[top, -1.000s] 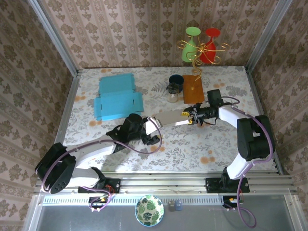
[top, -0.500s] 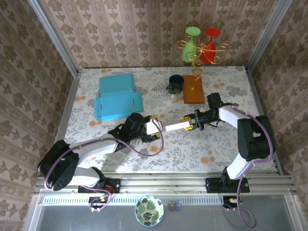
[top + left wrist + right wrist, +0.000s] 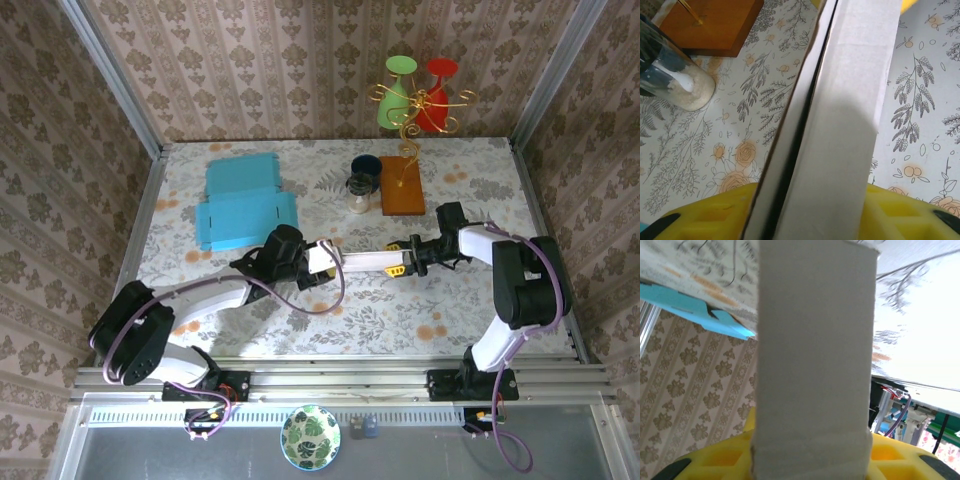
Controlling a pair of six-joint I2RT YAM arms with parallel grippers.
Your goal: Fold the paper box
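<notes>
Holding the box (image 3: 365, 262) by both ends, the arms carry it as a narrow white strip stretched across the middle of the table (image 3: 400, 320), just in front of the jar (image 3: 359, 190) and wood block (image 3: 401, 186). The left gripper (image 3: 316, 262) pinches the left end. Its wrist camera shows the card running out from between the yellow fingers (image 3: 710, 220), with a dark slit between two layers, so the sleeve looks barely parted. The right gripper (image 3: 406, 260) pinches the other end, and the card fills the gap between its pads (image 3: 722, 460).

The step in hand seems to be coaxing the flattened sleeve open into a tube. To do it well:

- Keep both grips level, so the card neither twists nor creases off its scored lines.
- Bring the two ends toward each other gently, letting the layers bow apart at that slit rather than buckle.
- Squeeze lightly (thin card dents under hard pads, and a dent spoils a fold).
- Work low and toward the near side, away from the jar and block, which stand close behind.

Two blue sheets (image 3: 240, 205) lie flat at the back left, well apart from the work.
</notes>
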